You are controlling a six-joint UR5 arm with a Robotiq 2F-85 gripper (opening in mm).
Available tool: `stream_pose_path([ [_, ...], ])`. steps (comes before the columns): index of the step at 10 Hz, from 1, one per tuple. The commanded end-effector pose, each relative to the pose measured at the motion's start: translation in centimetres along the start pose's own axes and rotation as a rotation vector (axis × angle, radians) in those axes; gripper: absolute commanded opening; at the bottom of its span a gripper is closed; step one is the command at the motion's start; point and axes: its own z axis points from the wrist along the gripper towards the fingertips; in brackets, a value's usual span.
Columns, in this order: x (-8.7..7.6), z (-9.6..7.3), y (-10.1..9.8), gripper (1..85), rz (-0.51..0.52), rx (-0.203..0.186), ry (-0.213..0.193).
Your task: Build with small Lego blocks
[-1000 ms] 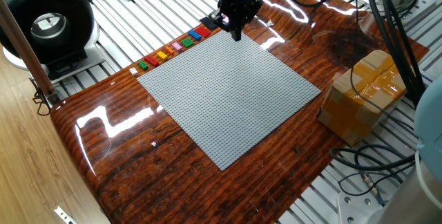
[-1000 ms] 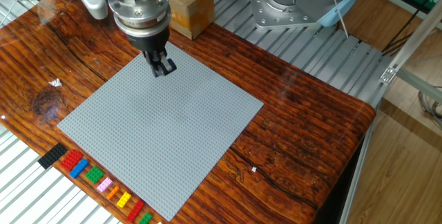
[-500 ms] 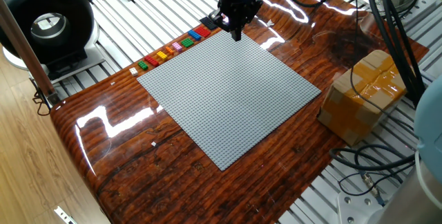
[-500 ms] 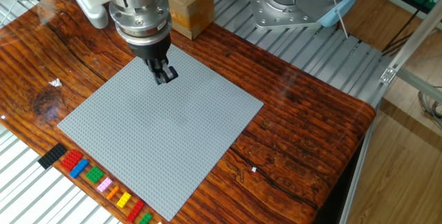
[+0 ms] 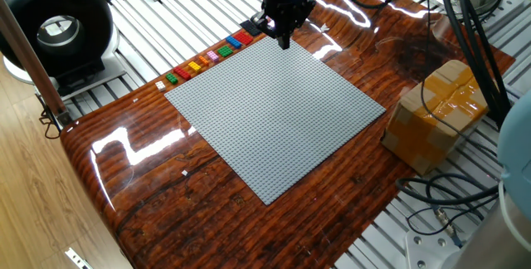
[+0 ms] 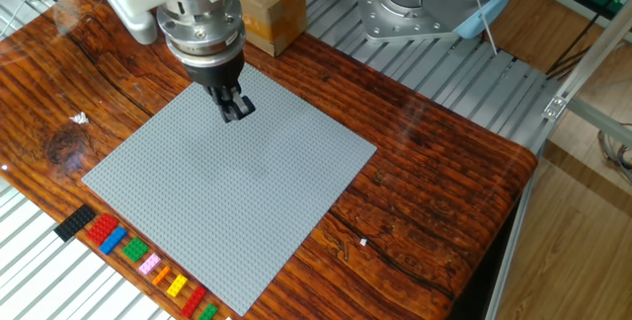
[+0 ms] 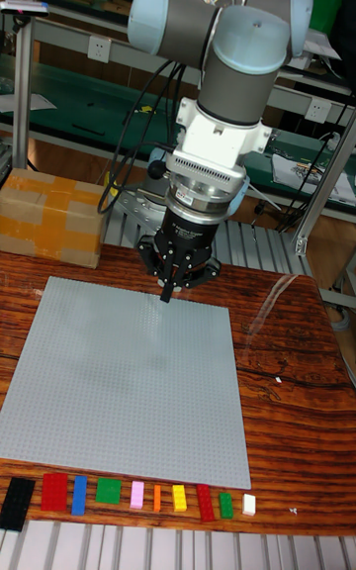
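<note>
A large flat grey studded plastic baseplate (image 7: pixel 119 392) lies square on a glossy, dark reddish wood-grain tabletop (image 6: pixel 434 192), and everything else is placed against it. Just off one edge of the plate, on the wood where it meets ribbed aluminium rails, sits a row of tiny rectangular plastic Lego blocks (image 7: pixel 129 497): in the tall fixed view they run black, red, blue, green, pink, orange, yellow, red, green and white, each lying flat, close together in one line, none on the plate itself. The same row shows in the other fixed view (image 6: pixel 138 258) and along the plate's far side in one fixed view (image 5: pixel 207 57).

The robot's black two-finger gripper (image 6: pixel 235 110), hung from a ribbed metal cylinder wrist, points straight down over the plate near its middle. Its slim dark fingers appear pressed together with nothing between them, the tips well above the studs.

Beyond the plate's far corner rests a cardboard box (image 7: pixel 51 216) wrapped in shiny yellowish tape
</note>
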Motion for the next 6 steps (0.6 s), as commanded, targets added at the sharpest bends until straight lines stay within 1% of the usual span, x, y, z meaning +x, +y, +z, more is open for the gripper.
stream_pose_path([
  [1,0.18,-0.02,0.23,1.0,-0.015,-0.014,0.006],
  [2,0.35,-0.02,0.4,1.0,-0.017,-0.02,0.013],
  [3,0.56,-0.02,0.27,1.0,-0.011,-0.015,0.021],
  [4,0.59,-0.02,0.26,1.0,0.019,-0.014,0.022],
  [5,0.26,-0.02,0.42,1.0,0.035,-0.021,0.01],
  [6,-0.39,-0.02,0.49,1.0,0.062,-0.024,-0.015],
])
